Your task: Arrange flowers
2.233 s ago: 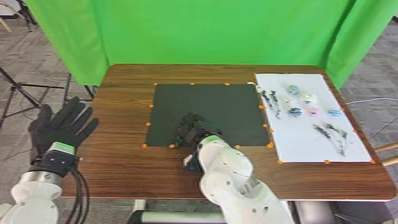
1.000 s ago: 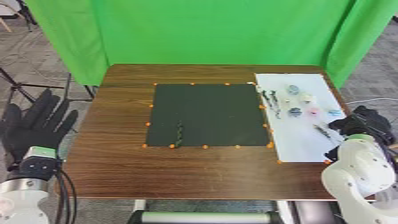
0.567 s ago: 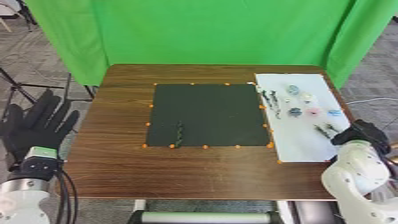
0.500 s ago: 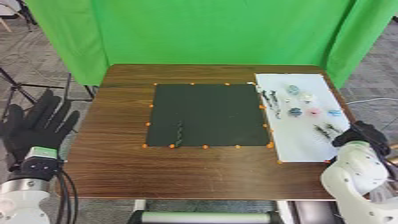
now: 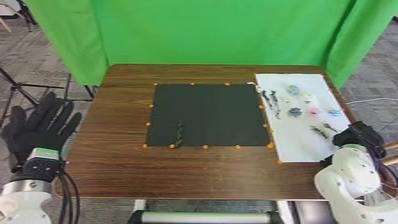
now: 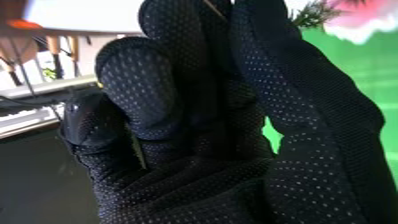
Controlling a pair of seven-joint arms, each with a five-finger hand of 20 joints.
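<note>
The right hand (image 5: 360, 135) pinches a thin stem (image 6: 213, 7) by the near right of the white sheet (image 5: 298, 150); the left hand (image 5: 40, 131) is spread, released. Leaves tangling could drag the sprig (image 5: 318, 131) lying there, and a weak pinch could let the stem twist.

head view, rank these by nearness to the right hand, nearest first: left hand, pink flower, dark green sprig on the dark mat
1. Pink flower: on the white sheet, right side.
2. Sprig: on the dark mat.
3. Left hand: far left, beside the table.
</note>
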